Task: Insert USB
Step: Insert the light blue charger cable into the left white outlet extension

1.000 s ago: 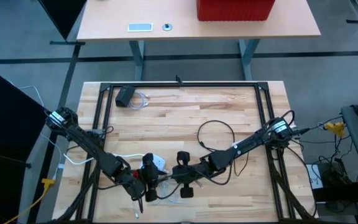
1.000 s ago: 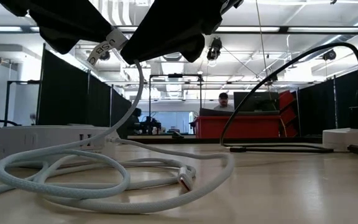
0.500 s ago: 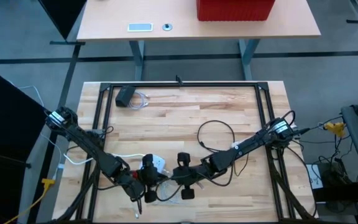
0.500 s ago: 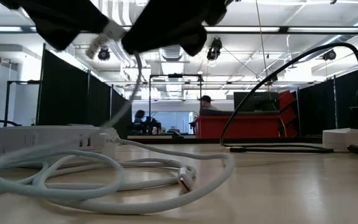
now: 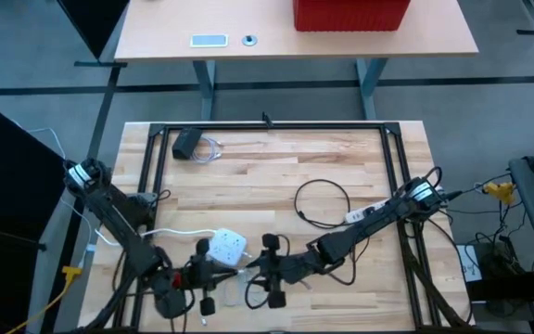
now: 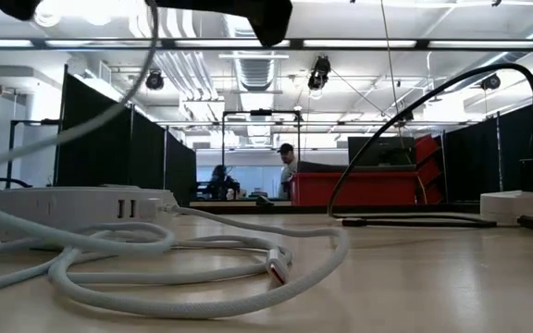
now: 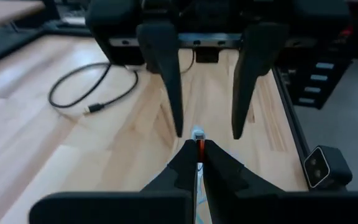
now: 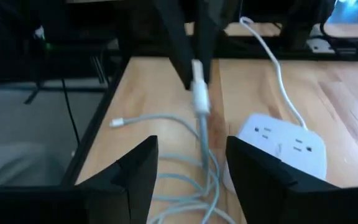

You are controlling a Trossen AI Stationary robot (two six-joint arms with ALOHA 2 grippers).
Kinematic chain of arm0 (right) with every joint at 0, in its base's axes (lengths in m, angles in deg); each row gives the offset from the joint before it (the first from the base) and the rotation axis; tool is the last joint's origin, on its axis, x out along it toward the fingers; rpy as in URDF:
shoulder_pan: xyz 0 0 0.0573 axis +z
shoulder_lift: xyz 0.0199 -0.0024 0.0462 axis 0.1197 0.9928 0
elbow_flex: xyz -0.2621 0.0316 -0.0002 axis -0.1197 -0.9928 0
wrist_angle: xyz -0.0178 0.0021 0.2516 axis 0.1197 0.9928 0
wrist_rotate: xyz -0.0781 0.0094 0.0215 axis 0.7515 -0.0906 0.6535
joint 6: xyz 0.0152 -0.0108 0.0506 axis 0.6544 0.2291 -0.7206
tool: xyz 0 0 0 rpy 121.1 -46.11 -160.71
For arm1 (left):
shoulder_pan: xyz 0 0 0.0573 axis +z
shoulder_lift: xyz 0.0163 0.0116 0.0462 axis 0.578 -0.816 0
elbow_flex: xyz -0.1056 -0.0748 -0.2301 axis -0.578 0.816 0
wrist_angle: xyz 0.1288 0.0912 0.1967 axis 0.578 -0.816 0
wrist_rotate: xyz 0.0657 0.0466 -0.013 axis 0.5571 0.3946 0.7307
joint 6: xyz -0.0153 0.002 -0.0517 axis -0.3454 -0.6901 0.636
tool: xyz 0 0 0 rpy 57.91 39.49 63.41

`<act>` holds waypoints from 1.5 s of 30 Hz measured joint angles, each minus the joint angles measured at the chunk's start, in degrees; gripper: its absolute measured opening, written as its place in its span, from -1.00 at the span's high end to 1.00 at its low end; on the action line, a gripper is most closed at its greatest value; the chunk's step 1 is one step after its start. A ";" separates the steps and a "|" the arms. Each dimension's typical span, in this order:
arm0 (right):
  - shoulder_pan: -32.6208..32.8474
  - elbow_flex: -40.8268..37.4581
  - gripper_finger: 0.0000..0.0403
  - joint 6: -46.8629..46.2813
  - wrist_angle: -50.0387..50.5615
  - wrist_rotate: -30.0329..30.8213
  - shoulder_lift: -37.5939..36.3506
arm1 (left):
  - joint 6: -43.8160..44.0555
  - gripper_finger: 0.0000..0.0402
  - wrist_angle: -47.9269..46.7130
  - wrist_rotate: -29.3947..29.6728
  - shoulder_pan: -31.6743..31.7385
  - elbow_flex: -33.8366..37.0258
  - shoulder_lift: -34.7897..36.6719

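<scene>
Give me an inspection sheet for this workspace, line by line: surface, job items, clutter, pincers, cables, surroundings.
Surface: wooden table inside a black frame.
Job's things: white USB cable, its plug pinched; white power strip lying flat.
Clutter: black adapter at the far left corner.
Pincers: left pincer shut on the plug; right pincer open, facing it.
Cables: black cable looped mid-table.
Surroundings: red bin on a desk; a person behind.

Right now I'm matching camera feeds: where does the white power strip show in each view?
High view: white power strip, left of centre, near the front edge.
Low view: far left, on the table.
Left wrist view: not in it.
Right wrist view, beside the cable loops.
Shared landmark: the white cable coiled next to it.
</scene>
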 joint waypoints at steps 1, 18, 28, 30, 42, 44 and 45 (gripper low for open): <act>0.00 -0.44 0.13 -0.03 -1.34 0.00 0.00 | -0.03 0.99 0.09 1.32 -0.86 0.00 0.00; -1.08 -2.80 0.28 5.84 -20.56 0.00 3.88 | -1.96 0.99 1.68 7.02 -3.97 0.00 0.00; -1.99 -2.80 0.43 6.17 -22.92 -3.15 3.87 | -1.96 0.99 1.68 5.88 -3.91 0.00 0.00; -1.98 -2.80 0.47 6.48 -23.03 -3.42 3.87 | -1.96 0.99 1.68 5.88 -3.88 0.00 0.00; -1.92 -2.78 0.63 6.49 -22.62 -3.49 3.87 | -3.47 0.99 2.11 3.48 -2.29 0.00 0.00; -1.92 -2.78 0.66 6.47 -22.00 -3.52 3.87 | -3.51 0.99 2.11 3.48 -2.29 0.00 0.00; -1.92 -2.78 0.68 6.48 -21.64 -3.51 3.87 | -3.51 0.99 2.13 3.48 -2.29 0.00 0.00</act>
